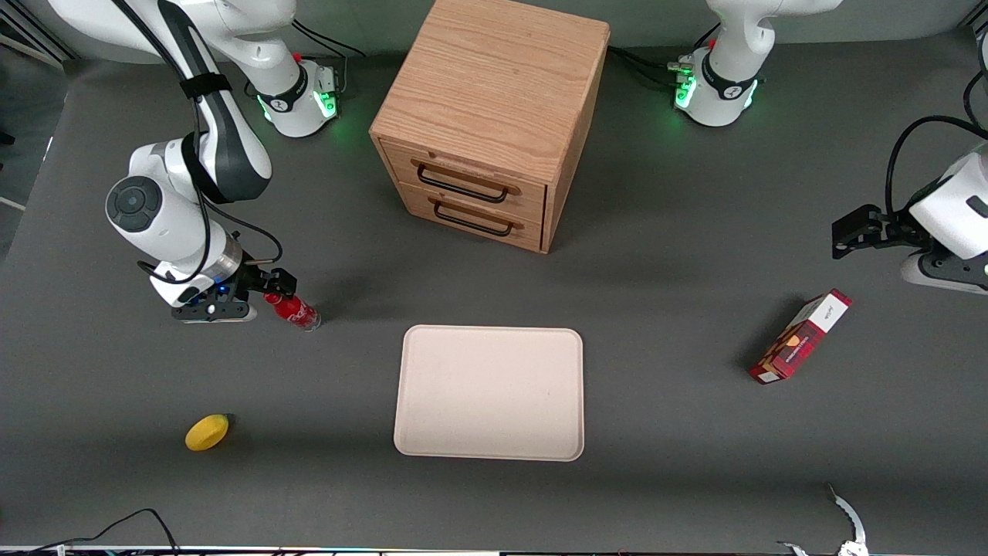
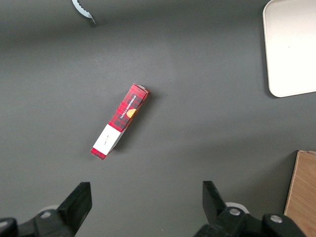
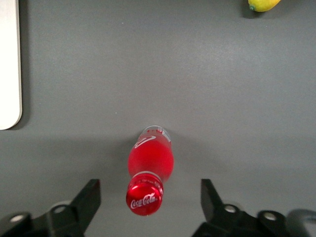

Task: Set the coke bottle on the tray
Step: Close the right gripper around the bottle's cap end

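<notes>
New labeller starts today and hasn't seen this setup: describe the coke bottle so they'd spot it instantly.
Start at the cream-pink tray in front of the wooden two-drawer cabinet, then look toward the working arm's end of the table. The coke bottle stands there, between the open fingers of the gripper. It is small and red with white script and a red cap, unlike the yellow lemon nearer the front camera.

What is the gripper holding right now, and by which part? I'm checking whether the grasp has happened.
Nothing: the gripper is open, fingers either side of the coke bottle cap.
</notes>
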`<state>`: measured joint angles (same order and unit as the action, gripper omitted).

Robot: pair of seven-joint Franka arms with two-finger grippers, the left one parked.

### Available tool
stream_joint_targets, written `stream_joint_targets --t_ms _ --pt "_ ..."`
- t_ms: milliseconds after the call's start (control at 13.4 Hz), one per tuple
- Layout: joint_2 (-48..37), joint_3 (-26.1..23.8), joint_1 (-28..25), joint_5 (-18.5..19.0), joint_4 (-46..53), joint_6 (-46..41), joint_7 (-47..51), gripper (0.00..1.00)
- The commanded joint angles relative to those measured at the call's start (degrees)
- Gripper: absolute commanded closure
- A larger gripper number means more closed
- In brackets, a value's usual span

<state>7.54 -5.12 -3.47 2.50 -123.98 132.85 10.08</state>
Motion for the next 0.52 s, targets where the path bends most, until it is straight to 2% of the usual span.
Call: stream_joint_targets --t_ms 0,298,372,447 --pt "-1.74 -0.24 0.04 1.19 -1.87 1.01 0.73 0.32" --pt "-1.65 -0.33 -0.05 1.19 -1.87 1.01 0.82 0.68" --pt "-1.65 -0.33 -0.05 1.19 -1.87 1.01 0.82 0.87" --pt "-1.74 -0.33 -0.13 1.19 -1.87 1.01 0.90 1.00"
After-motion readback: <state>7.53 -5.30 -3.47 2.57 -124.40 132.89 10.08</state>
